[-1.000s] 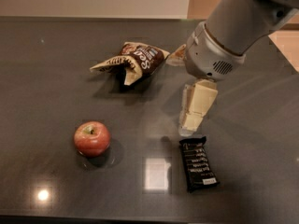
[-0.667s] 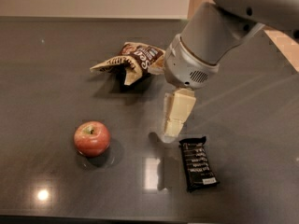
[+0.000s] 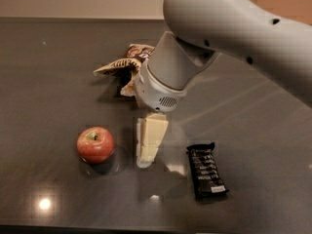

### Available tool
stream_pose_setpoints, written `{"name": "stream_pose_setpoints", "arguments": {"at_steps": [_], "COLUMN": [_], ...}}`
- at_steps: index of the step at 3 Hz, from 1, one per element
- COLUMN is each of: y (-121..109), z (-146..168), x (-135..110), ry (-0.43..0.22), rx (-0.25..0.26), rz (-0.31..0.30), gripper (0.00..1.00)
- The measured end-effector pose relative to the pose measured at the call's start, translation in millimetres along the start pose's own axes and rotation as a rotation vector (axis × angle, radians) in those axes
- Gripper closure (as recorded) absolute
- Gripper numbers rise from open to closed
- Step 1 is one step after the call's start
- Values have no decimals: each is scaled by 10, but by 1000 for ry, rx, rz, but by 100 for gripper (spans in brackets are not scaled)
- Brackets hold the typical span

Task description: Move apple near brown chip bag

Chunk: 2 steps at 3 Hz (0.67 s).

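Note:
The red apple [image 3: 95, 144] stands on the dark tabletop at the front left, stem up with a yellowish patch. The brown chip bag [image 3: 121, 66] lies creased farther back, its right part hidden behind my arm. My gripper [image 3: 146, 156] hangs from the big grey-white arm, pointing down at the table just right of the apple, a short gap away. It holds nothing that I can see. It is in front of the bag with its far finger close to it.
A flat black bar wrapper [image 3: 207, 171] lies on the table to the right of the gripper. The dark table [image 3: 44, 96] runs back to a pale wall; its front edge is near the bottom of the view. My arm fills the upper right.
My arm has swung left and forward, carrying the gripper from behind the black wrapper to just right of the apple. The apple, bag and wrapper have not moved.

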<state>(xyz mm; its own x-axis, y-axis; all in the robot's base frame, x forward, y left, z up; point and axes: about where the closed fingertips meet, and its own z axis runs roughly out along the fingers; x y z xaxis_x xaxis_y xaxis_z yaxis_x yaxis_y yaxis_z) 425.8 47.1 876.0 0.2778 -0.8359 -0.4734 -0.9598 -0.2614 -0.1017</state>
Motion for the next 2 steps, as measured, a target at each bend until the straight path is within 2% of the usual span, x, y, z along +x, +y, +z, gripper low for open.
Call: {"name": "stream_pose_setpoints", "arguments": {"at_steps": [2], "y": [104], "z": [468], "x": [-363], "ry": [-51], "rx": [-75], "rz": [-40], "gripper": [0]}}
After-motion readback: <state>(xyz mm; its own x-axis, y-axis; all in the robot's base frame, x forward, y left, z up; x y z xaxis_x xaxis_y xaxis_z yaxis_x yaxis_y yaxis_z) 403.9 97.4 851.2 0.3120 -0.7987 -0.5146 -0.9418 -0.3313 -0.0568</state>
